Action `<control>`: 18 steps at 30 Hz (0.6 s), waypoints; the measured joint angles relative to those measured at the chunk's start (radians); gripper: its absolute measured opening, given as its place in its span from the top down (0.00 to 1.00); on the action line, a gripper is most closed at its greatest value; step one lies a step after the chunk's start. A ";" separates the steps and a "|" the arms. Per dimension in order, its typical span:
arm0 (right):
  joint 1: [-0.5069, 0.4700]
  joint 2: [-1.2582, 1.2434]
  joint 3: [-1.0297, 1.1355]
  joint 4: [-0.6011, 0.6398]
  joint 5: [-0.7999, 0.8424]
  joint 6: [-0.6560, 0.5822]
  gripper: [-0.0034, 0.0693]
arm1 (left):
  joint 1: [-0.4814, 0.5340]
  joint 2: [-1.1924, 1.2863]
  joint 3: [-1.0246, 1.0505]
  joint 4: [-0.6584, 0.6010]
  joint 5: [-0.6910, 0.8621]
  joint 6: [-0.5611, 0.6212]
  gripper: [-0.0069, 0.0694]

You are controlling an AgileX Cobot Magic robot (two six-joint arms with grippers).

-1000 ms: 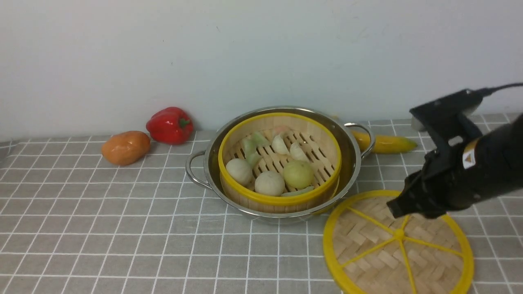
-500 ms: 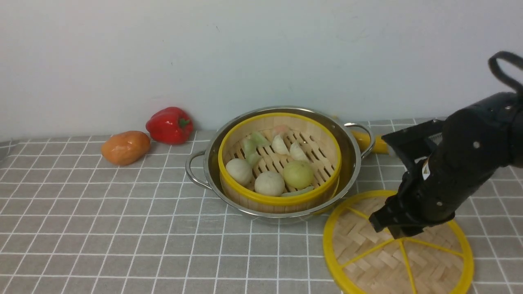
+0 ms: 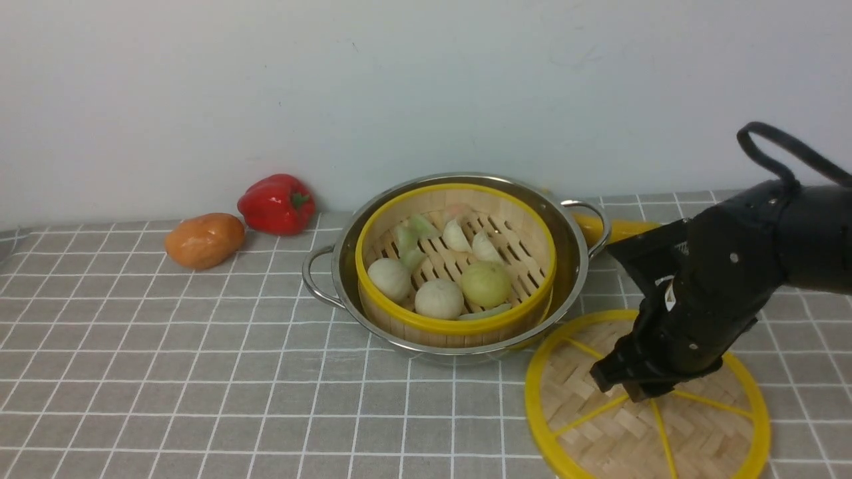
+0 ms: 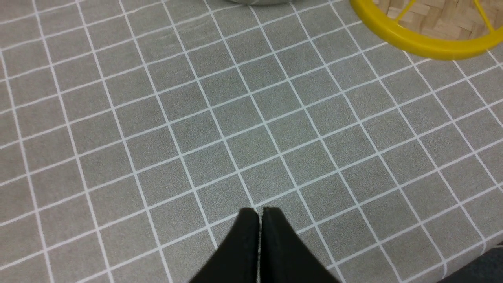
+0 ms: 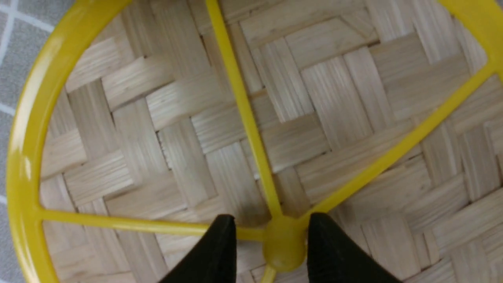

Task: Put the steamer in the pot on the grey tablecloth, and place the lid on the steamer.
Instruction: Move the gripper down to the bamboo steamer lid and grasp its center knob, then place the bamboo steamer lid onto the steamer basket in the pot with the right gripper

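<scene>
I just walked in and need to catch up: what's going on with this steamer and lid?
The steamer already sits in the pot. The robot's right gripper is parted at the lid's hub. The lid lies beside the pot, not yet on the steamer.

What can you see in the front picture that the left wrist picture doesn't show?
Only the front view: the red pepper, the steamer full of toy food, and the right gripper.
Only the left wrist view: the left gripper.
Both: the gridded cloth, part of the pot and the lid.
</scene>
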 joint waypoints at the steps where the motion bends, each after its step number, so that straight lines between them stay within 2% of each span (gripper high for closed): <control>1: 0.000 0.000 0.000 -0.008 -0.005 0.010 0.60 | 0.000 0.000 0.000 0.000 0.000 0.000 0.91; 2: 0.000 0.000 -0.001 -0.019 -0.009 0.017 0.62 | 0.000 0.000 0.000 0.000 0.000 0.000 0.91; 5: 0.000 0.000 -0.005 -0.058 0.012 0.060 0.76 | 0.000 0.000 0.000 -0.001 0.000 0.000 0.91; 14: 0.000 0.001 -0.130 -0.104 0.232 0.060 0.76 | 0.000 0.000 0.000 -0.001 0.000 0.001 0.90; 16: 0.000 0.000 -0.250 -0.103 0.363 0.051 0.76 | 0.000 0.000 0.000 -0.002 0.000 0.001 0.89; 18: 0.000 -0.001 -0.308 -0.100 0.389 0.049 0.76 | 0.000 0.000 0.000 -0.002 0.000 0.001 0.89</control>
